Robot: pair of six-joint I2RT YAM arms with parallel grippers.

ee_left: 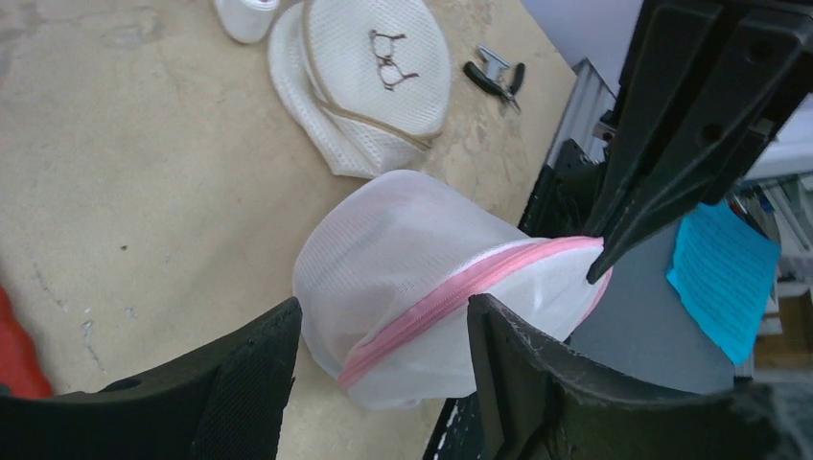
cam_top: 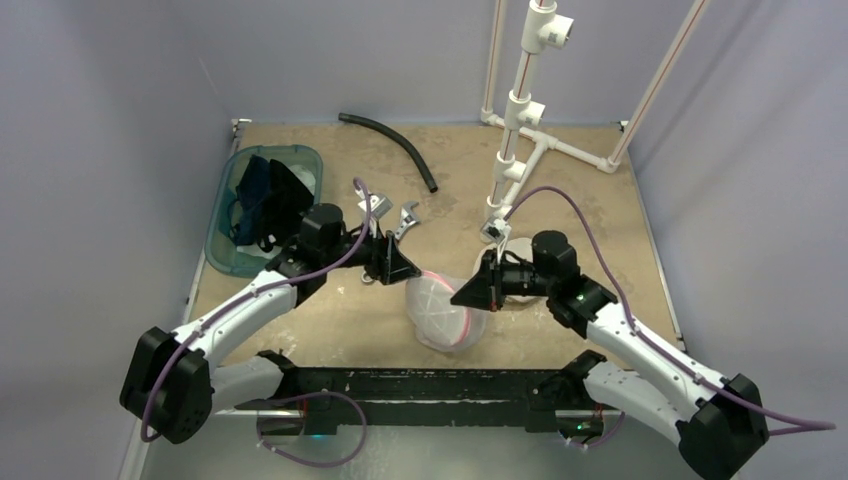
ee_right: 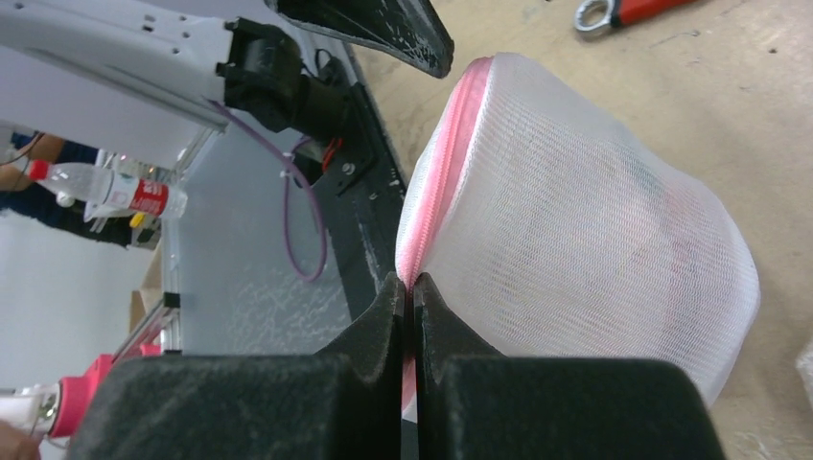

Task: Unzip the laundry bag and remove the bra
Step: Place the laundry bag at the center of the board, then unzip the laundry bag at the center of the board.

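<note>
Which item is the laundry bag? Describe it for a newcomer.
Toward the near edge of the table, mid-width, is a white mesh dome: the laundry bag, pinched by the right hand. Its pink zipper sets it apart from the beige-trimmed white pouch beyond it.

**Right hand pinching the laundry bag's zipper**

The right hand (ee_right: 412, 287) has its two black fingers pressed together on the pink zipper (ee_right: 449, 144) of the white mesh laundry bag (ee_right: 594, 220), which bulges to the hand's right against the tan counter (ee_right: 757, 105). Straight ahead, just by the zipper's far end, is a black fingertip of the left hand (ee_right: 388, 29). Far ahead-right lies a red-handled wrench (ee_right: 623, 11). A purple cable (ee_right: 309, 230) loops to the left.
</note>
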